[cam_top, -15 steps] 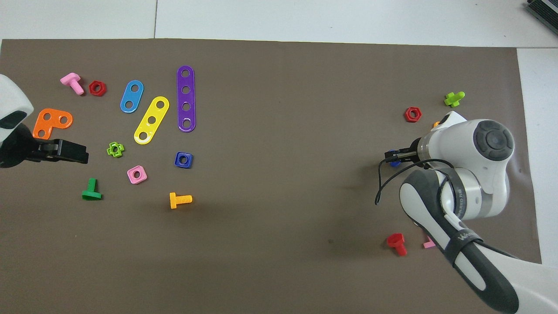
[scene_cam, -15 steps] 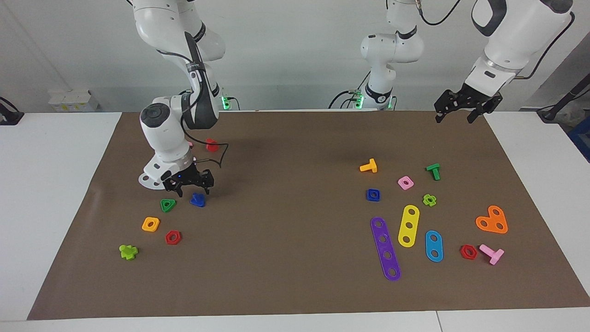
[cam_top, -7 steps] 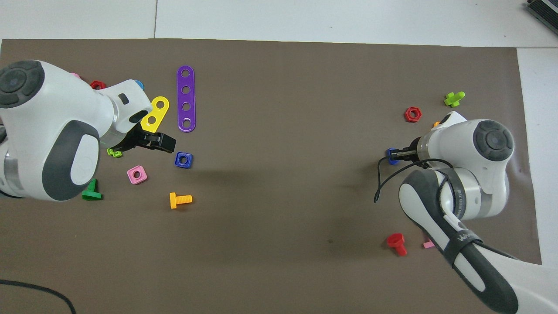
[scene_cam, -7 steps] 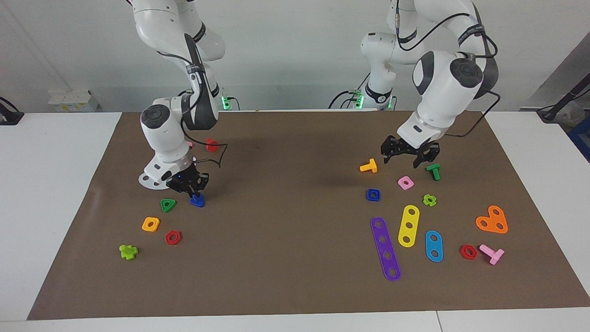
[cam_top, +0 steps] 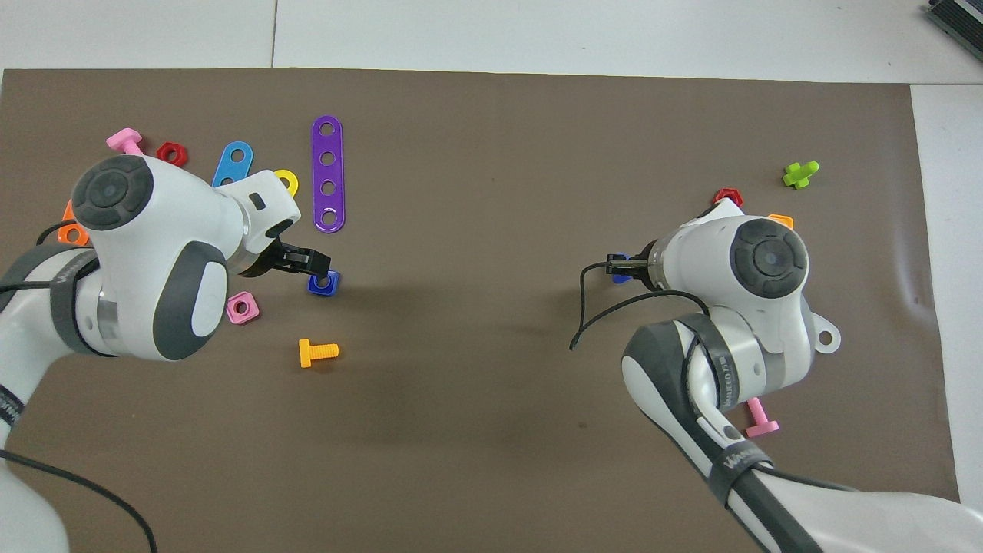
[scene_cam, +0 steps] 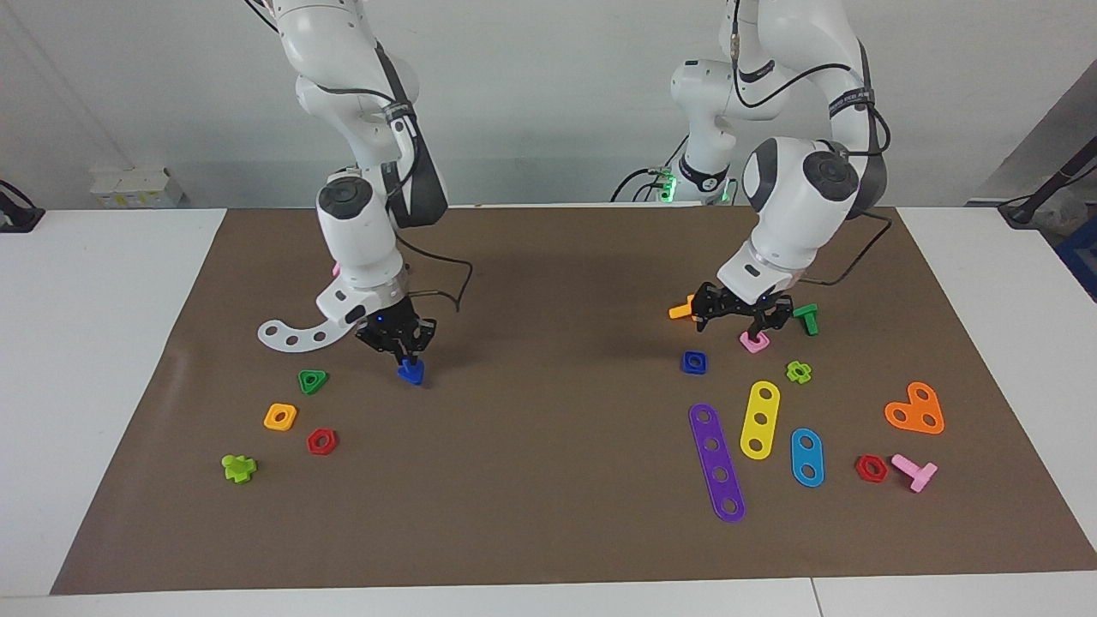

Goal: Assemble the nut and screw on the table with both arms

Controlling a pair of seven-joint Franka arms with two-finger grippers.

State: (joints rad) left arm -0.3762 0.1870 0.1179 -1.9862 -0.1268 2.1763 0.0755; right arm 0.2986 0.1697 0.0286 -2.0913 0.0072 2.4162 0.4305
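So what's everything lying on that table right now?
blue screw: one, blue, in the right arm's jaws.
blue nut: one, blue, on the mat, left arm's end.
other nuts: six; red, orange, green at the right arm's end; pink, lime, red at the left arm's.
other bolts: six; lime, pink, red at the right arm's end; orange, green, pink at the left arm's.
strips: three; purple, yellow, blue, left arm's end.
orange plate: one, left arm's end.
white curved strip: one, beside the right arm.
mat: one, brown.
table: one, white.
right arm: white, jaws shut on the blue screw.
left arm: white, jaws open above pieces near the blue nut.
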